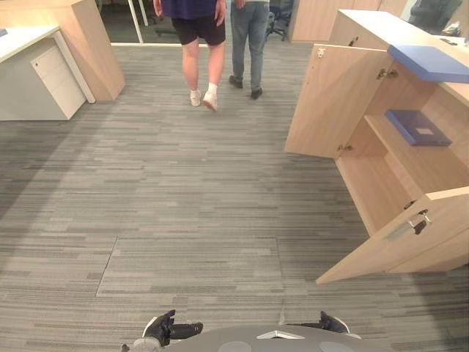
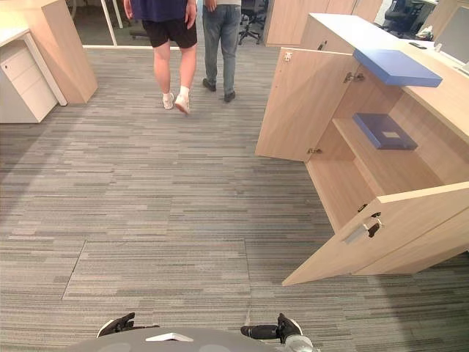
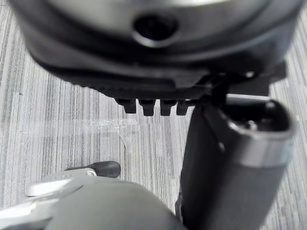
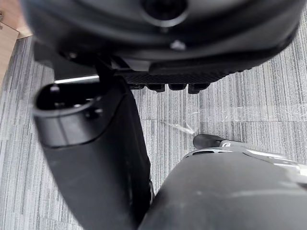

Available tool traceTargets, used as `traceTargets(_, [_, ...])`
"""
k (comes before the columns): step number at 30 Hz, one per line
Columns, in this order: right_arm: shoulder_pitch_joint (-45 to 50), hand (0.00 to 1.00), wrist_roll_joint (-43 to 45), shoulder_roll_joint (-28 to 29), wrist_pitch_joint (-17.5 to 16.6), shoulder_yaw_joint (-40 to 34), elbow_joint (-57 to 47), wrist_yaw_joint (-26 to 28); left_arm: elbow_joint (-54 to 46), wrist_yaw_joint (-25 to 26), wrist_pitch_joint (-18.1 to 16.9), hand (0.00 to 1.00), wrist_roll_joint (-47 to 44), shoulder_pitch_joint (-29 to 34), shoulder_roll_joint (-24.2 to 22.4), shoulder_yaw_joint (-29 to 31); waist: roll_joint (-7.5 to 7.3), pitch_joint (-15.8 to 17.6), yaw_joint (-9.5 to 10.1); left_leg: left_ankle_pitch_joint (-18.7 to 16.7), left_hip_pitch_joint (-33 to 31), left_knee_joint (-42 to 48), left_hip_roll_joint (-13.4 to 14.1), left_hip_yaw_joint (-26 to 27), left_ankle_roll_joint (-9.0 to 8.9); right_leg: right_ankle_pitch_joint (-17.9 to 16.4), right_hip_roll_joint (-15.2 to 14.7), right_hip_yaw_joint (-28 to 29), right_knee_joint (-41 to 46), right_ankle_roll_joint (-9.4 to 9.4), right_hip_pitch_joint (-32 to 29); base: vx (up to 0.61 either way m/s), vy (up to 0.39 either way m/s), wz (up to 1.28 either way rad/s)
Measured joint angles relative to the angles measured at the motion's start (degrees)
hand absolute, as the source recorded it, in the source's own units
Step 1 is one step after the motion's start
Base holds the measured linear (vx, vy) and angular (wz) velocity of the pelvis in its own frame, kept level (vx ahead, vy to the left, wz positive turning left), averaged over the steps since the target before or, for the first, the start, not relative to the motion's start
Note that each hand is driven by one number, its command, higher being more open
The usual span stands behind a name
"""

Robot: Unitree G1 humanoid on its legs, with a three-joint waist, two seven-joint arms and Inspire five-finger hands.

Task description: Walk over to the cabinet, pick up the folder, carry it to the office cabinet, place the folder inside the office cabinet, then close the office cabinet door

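Left hand and right hand hang low, fingers relaxed, both empty. Blue folder lies flat at the far end of the open cabinet's shelf, forward-right of the robot. Right hand is nearer.

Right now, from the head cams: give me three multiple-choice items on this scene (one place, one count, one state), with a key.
1. Where is the dark blue folder?
A) on the carpet
B) on a shelf inside the cabinet
C) on the white desk

2. How many people are ahead?
A) one
B) two
C) three

3. The cabinet's doors are:
A) both shut
B) one open, one shut
C) both open

Key:
1 B, it lies flat on the shelf.
2 B, two pairs of legs show side by side.
3 C, both doors are swung out and the inside is exposed.
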Motion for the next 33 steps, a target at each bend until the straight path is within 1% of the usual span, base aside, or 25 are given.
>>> traceTargets(5, [-0.51, 1.0, -0.01, 0.01, 0.03, 0.02, 0.56, -0.01, 0.79, -0.17, -0.56, 1.0, 0.02, -0.27, 0.1, -0.66, 0.08, 0.08, -0.03, -0.12, 1.45, -0.66, 0.02, 0.12, -0.19, -0.7, -0.04, -0.25, 0.46, 1.11, 0.98, -0.01, -0.007, 0.0])
traceTargets(12, [-0.52, 1.0, 0.02, 0.0, 0.03, 0.07, 0.57, -0.01, 0.86, -0.18, -0.89, 1.0, 0.03, -0.27, 0.19, -1.21, 0.15, 0.17, -0.01, -0.07, 1.59, -0.67, 0.01, 0.27, -0.11, -0.73, -0.09, -0.33, 0.68, 1.08, 0.97, -0.04, -0.024, -0.01])
traceTargets(19, [-0.45, 1.0, 0.1, 0.0, -0.07, 0.11, 0.55, -0.07, 0.84, 1.11, -1.89, 1.0, 0.56, -0.22, 0.35, -2.55, -0.2, 0.2, -0.01, 0.4, 1.94, -1.63, -0.01, 0.26, 0.05, -0.74, -0.09, -0.45, 0.61, 1.02, 0.93, -0.02, -0.013, 0.0])
traceTargets(33, [-0.61, 1.0, 0.24, 0.35, -0.13, 0.07, 0.53, -0.19, 0.25, 2.33, -2.17, 1.0, 0.51, -0.28, 0.65, -2.93, -0.85, 0.78, 0.01, 0.49, 2.17, -1.93, -0.21, -0.13, 0.05, -0.74, -0.29, -1.03, 0.58, 1.03, 1.04, -0.02, -0.012, 0.01])
